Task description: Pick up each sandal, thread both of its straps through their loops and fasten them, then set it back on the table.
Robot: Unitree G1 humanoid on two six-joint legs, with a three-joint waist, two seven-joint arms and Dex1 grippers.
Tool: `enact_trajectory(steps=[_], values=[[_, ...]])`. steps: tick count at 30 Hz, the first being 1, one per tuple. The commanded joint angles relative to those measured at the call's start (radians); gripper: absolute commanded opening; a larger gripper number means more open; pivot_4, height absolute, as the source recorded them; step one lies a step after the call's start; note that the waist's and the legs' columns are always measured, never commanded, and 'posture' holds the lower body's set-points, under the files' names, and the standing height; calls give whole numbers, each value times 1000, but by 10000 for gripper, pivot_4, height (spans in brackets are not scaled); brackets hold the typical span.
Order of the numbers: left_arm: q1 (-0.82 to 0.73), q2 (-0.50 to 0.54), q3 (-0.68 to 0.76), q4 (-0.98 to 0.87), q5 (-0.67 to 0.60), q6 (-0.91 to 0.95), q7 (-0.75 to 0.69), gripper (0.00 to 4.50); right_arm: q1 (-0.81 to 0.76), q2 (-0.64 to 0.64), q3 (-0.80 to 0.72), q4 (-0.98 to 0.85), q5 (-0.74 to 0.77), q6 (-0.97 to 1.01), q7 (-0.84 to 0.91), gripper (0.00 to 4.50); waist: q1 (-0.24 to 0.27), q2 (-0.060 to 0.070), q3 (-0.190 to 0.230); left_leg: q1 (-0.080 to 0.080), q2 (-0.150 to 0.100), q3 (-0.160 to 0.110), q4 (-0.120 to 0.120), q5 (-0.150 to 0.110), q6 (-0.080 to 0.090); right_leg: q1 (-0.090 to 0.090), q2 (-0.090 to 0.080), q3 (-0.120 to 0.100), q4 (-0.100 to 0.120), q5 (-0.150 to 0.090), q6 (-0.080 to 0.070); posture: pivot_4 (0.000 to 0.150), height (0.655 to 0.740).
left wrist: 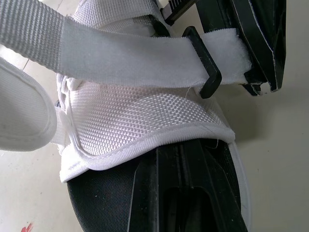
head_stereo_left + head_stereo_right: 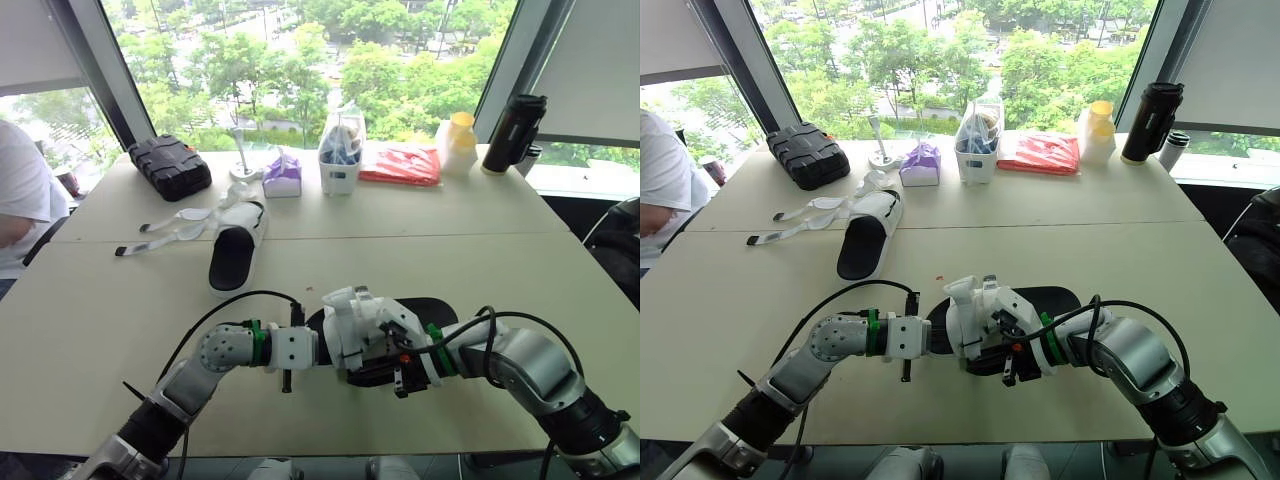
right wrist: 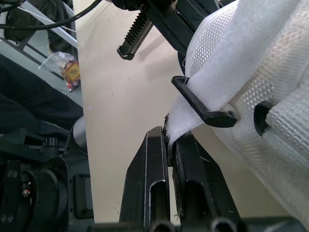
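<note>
Both forearms angled inward, left pincer [image 1: 164, 164] close beside right pincer [image 3: 169, 137], the right tight on strap [image 3: 193, 116].

By the window [image 2: 300, 60] stand a black ribbed case [image 2: 170, 166], purple tissue pack [image 2: 282, 175], clear bin [image 2: 340, 160], red packet [image 2: 401, 165], yellow-capped bottle [image 2: 457, 143] and black flask [image 2: 514, 132]; a person in white [image 2: 25, 195] sits left.
</note>
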Motion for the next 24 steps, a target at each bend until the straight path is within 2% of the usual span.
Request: enact_trajectory(steps=[1,5,11,13,20,24], values=[[53,25,-70,109,94,70,-26,0,18,-58,73,-14,-27,-11,51,761,1,0,0,0,0,0,0,0,0,0,0,0,0,0,0,1500,7400],[70,33,-65,92,88,82,-27,0,69,-159,185,-42,-92,-103,143,761,0,1,-1,-1,0,0,0,-1,1,0,-1,0,-1,-1,1,1500,7400],[87,49,-58,76,84,93,-33,0,122,-235,262,-93,-174,-238,228,761,1,-1,-1,0,0,0,-1,-3,0,0,-1,-1,-1,-2,3,1500,7400],[87,49,-57,78,85,96,-32,0,136,-244,255,-113,-176,-254,239,761,1,-1,-2,0,0,0,-1,-5,0,0,0,-1,-1,-2,8,1500,7400],[71,41,-69,101,97,93,-28,0,156,-279,206,-184,-176,-300,264,761,4,-1,-2,-1,-1,0,0,-7,1,0,-1,0,-3,-3,9,1500,7400],[43,45,-97,144,143,55,-26,0,114,-296,68,-241,-91,-282,270,761,5,0,-1,-1,-1,0,0,-7,2,1,-2,0,-4,-3,9,1500,7400]])
